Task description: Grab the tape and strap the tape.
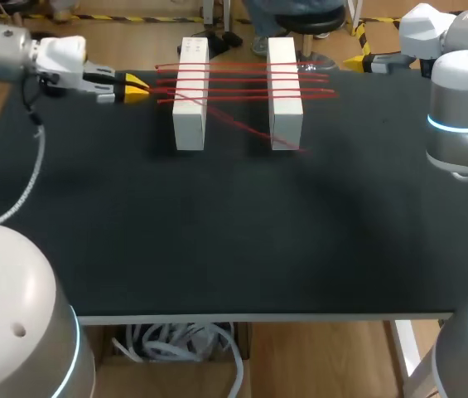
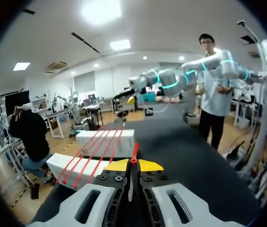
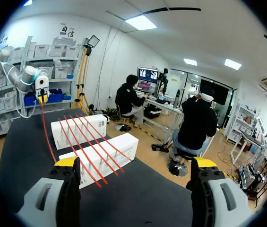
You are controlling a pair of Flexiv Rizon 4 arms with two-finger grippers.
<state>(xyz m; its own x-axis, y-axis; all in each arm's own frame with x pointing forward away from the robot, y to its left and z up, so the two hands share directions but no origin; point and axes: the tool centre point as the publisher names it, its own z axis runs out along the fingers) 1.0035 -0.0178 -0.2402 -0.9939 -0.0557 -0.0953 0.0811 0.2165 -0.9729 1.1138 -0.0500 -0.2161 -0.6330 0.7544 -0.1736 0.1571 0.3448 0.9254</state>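
Left gripper (image 1: 137,86), far left of table: jaws closed on one end of a single strip of red tape (image 1: 242,81); other separate strips lie across two white blocks (image 1: 190,108) at far centre. Right gripper (image 3: 134,163), far right: jaws wide apart, empty. Tape judged thin, light and limp, prone to twisting; grip it flat near the end, under light tension.

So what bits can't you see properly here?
1. Head view: whether the red tape also runs under the two white blocks. The blocks themselves hide it.
2. Left wrist view: the tape's very end. It vanishes into the left claw, between its shut yellow tips.
3. Head view: where the slanting strand stops. It is too thin against the dark table.
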